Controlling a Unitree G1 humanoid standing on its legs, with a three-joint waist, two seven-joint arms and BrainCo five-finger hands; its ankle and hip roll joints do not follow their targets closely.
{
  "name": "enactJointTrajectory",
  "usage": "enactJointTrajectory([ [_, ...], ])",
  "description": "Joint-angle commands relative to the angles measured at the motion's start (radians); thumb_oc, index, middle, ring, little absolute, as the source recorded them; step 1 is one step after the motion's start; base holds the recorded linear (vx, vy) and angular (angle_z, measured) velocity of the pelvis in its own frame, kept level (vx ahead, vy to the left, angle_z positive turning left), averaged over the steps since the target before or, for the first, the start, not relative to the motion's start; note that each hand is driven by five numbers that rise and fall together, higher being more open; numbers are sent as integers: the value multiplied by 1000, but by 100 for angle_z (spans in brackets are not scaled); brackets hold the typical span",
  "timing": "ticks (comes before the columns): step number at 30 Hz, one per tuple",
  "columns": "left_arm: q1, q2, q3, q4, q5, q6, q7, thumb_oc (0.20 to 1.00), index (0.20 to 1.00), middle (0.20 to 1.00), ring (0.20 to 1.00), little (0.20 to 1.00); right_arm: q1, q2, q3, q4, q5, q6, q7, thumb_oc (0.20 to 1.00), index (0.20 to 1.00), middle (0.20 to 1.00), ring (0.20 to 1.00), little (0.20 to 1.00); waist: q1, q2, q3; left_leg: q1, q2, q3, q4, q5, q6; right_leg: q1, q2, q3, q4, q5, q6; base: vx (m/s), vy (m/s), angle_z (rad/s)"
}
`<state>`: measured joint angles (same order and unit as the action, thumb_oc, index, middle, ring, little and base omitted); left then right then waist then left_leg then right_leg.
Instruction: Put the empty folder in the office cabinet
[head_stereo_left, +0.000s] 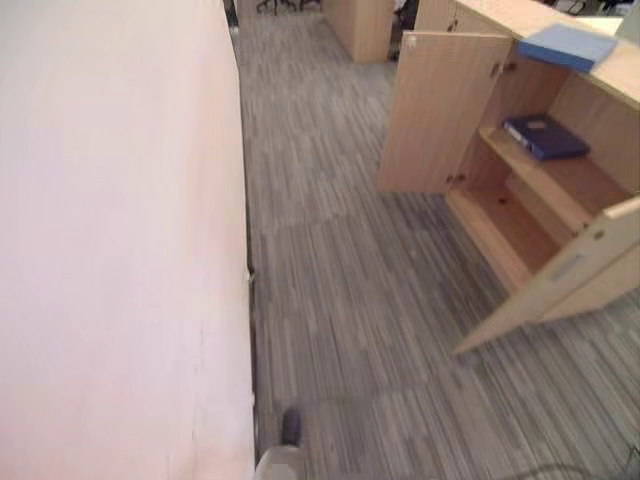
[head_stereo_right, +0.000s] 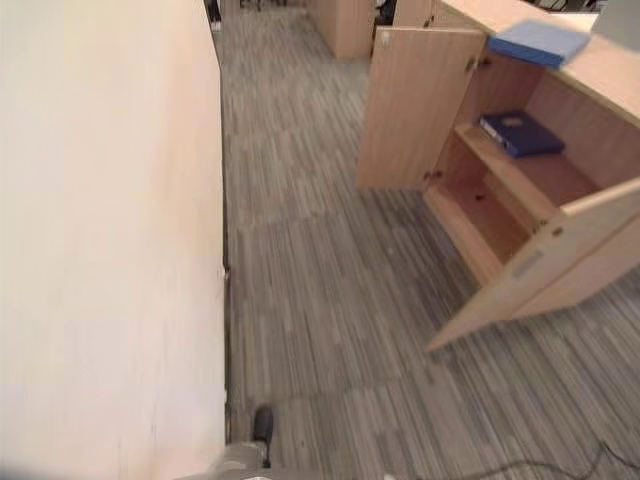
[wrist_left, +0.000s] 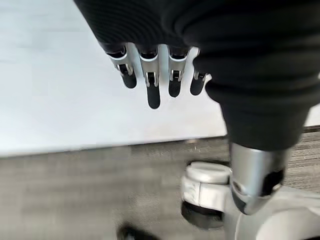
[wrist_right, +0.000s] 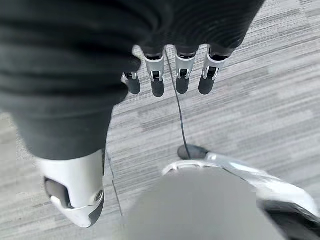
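Ahead, we saw the office cabinet (head_stereo_left: 560, 190) standing at the right of the grey striped carpet (head_stereo_left: 340, 300), both of its wooden doors swung open. The far door (head_stereo_left: 440, 110) stood out towards the aisle, and the near door (head_stereo_left: 560, 275) angled out over the floor closest to us. Inside, a dark blue folder (head_stereo_left: 545, 137) lay flat on the upper shelf (head_stereo_left: 560, 180), towards its back end. The lower compartment (head_stereo_left: 515, 225) beneath that shelf held nothing we could make out. On the cabinet's top (head_stereo_left: 620, 65) a light blue folder (head_stereo_left: 568, 45) lay flat, near the front edge and almost directly above the dark one. We could not tell from these views which of the two was the empty one.

A broad pale wall or panel (head_stereo_left: 120, 240) ran along the left of the head views.

In its own wrist view our left hand (wrist_left: 155, 75) hung with fingers straight and relaxed and nothing in them, the pale surface and carpet beyond it. Our right hand (wrist_right: 170, 75) hung likewise over the carpet, fingers loosely extended and holding nothing. Neither hand touched a folder; both were well apart from the cabinet.
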<state>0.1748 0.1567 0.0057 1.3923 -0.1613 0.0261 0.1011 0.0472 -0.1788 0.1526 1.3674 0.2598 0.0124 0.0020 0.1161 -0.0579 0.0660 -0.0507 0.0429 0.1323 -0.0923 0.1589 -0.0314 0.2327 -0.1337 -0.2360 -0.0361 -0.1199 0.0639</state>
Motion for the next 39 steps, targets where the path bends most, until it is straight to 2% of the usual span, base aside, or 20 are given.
enactJointTrajectory([
  [1, -87, 96, -44, -52, 79, -71, 113, 1000, 1000, 1000, 1000, 1000, -36, -31, 11, -39, -22, 8, 8, 1000, 1000, 1000, 1000, 1000, 20, 16, 2, -49, -91, -52, 5, -65, 35, -17, -164, -34, 221, 140, 109, 380, 563, 25],
  [2, -93, 102, -50, -56, 85, -71, 110, 1000, 1000, 1000, 1000, 1000, -38, -34, 7, -44, -20, 7, 8, 1000, 1000, 1000, 1000, 1000, 18, 15, 5, -27, -124, -59, 5, -86, 57, -45, -198, -32, 314, 202, 109, 159, 271, 25],
  [3, -93, 102, -50, -56, 85, -71, 110, 1000, 1000, 1000, 1000, 1000, -38, -34, 7, -44, -20, 7, 8, 1000, 1000, 1000, 1000, 1000, 18, 15, 5, -27, -124, -58, 5, -86, 57, -46, -199, -31, 316, 201, 110, 310, 440, 32],
  [4, -96, 109, -76, -68, 103, -69, 101, 1000, 1000, 1000, 1000, 1000, -44, -37, 18, -61, -37, 7, 4, 1000, 1000, 1000, 1000, 1000, 4, 13, 18, 28, -185, -85, 5, -133, 90, -81, -258, -8, 489, 331, 111, 283, 374, 36],
  [5, -97, 113, -80, -73, 108, -67, 100, 1000, 1000, 1000, 1000, 1000, -45, -37, 23, -69, -41, 9, 0, 1000, 1000, 1000, 1000, 1000, 0, 25, 23, 47, -190, -99, 5, -141, 103, -110, -268, -11, 552, 345, 100, 282, 375, 42],
  [7, -102, 116, -88, -80, 112, -69, 101, 1000, 1000, 1000, 1000, 1000, -55, -37, 42, -87, -52, 4, -5, 1000, 1000, 1000, 1000, 1000, -4, 31, 35, 68, -199, -107, 5, -158, 115, -162, -279, -5, 623, 347, 99, 136, 165, 60],
  [8, -113, 114, -104, -88, 112, -73, 101, 1000, 1000, 1000, 1000, 1000, -80, -42, 80, -116, -70, -3, -4, 1000, 1000, 1000, 1000, 1000, -23, 64, 65, 103, -176, -141, 5, -164, 118, -258, -214, -4, 645, 256, 56, 146, 138, 62],
  [9, -114, 113, -103, -88, 112, -73, 101, 1000, 1000, 1000, 1000, 1000, -81, -43, 80, -116, -70, -3, -4, 1000, 1000, 1000, 1000, 1000, -23, 64, 66, 104, -175, -140, 5, -166, 116, -258, -214, -5, 648, 252, 53, 168, 27, 34],
  [10, -124, 111, -119, -98, 116, -78, 99, 1000, 1000, 1000, 1000, 1000, -108, -50, 113, -134, -98, -5, -4, 1000, 1000, 1000, 1000, 1000, -36, 83, 95, 138, -156, -169, 5, -169, 111, -315, -143, -22, 567, 185, 38, 96, -34, 26],
  [11, -124, 111, -119, -98, 116, -78, 99, 1000, 1000, 1000, 1000, 1000, -109, -50, 113, -133, -98, -5, -4, 1000, 1000, 1000, 1000, 1000, -37, 84, 97, 140, -154, -170, 5, -171, 110, -311, -140, -25, 565, 185, 36, 92, -32, 34],
  [12, -127, 108, -125, -103, 119, -79, 96, 1000, 1000, 1000, 1000, 1000, -129, -57, 127, -135, -117, -3, -1, 1000, 1000, 1000, 1000, 1000, -45, 91, 108, 143, -148, -183, 5, -160, 108, -333, -110, -44, 489, 199, 26, 99, -102, 62],
  [15, -130, 102, -127, -105, 132, -83, 98, 1000, 1000, 1000, 1000, 1000, -165, -66, 125, -117, -133, 3, -12, 1000, 1000, 1000, 1000, 1000, -55, 66, 131, 204, -154, -230, 5, -193, 90, -369, -12, -8, 158, 250, 66, 205, -129, 47],
  [20, -122, 105, -104, -77, 147, -81, 97, 1000, 1000, 1000, 1000, 1000, -167, -62, 126, -93, -160, 5, -14, 1000, 1000, 1000, 1000, 1000, -56, 37, 133, 263, -154, -257, 5, -234, 79, -387, 16, -2, -18, 322, 105, 257, -106, 34],
  [27, -97, 98, -75, -41, 145, -70, 89, 1000, 1000, 1000, 1000, 1000, -147, -65, 133, -66, -180, 5, -5, 1000, 1000, 1000, 1000, 1000, -60, 33, 80, 325, -104, -266, 7, -304, 55, -347, 26, -11, 5, 305, 79, 309, -173, -15],
  [30, -101, 93, -80, -35, 139, -70, 85, 1000, 1000, 1000, 1000, 1000, -135, -71, 107, -54, -145, 3, -3, 1000, 1000, 1000, 1000, 1000, -71, 37, 69, 309, -55, -256, 88, -325, 25, -315, 53, -25, 16, 253, 55, 290, -270, 0],
  [32, -115, 96, -106, -63, 137, -76, 76, 1000, 1000, 1000, 1000, 1000, -118, -76, 84, -35, -102, 2, -1, 1000, 1000, 1000, 1000, 1000, -86, 38, 76, 257, -9, -225, 278, -290, -17, -271, 88, -15, 32, 192, 21, 262, -281, 12],
  [35, -129, 108, -117, -99, 121, -75, 68, 1000, 1000, 1000, 1000, 1000, -112, -88, 79, -21, -91, 9, 5, 1000, 1000, 1000, 1000, 1000, -77, 19, 118, 78, -31, -240, 654, -163, 2, -214, 106, 14, 30, 158, -23, 106, -189, 12],
  [36, -129, 108, -116, -99, 121, -75, 68, 1000, 1000, 1000, 1000, 1000, -112, -88, 80, -21, -91, 9, 5, 1000, 1000, 1000, 1000, 1000, -77, 19, 117, 77, -32, -240, 654, -163, 2, -215, 105, 14, 30, 158, -23, 94, -208, -23],
  [37, -137, 110, -118, -115, 105, -76, 72, 1000, 1000, 1000, 1000, 1000, -115, -102, 83, -15, -105, 16, -1, 1000, 1000, 1000, 1000, 1000, -64, 8, 141, -13, -51, -227, 790, -131, 16, -182, 107, 28, 21, 141, -41, 69, -120, -27],
  [39, -136, 108, -119, -121, 103, -78, 70, 1000, 1000, 1000, 1000, 1000, -114, -105, 84, -9, -111, 18, -3, 1000, 1000, 1000, 1000, 1000, -59, 4, 142, -56, -59, -217, 803, -146, 26, -170, 105, 31, 14, 137, -44, 138, -118, -19],
])
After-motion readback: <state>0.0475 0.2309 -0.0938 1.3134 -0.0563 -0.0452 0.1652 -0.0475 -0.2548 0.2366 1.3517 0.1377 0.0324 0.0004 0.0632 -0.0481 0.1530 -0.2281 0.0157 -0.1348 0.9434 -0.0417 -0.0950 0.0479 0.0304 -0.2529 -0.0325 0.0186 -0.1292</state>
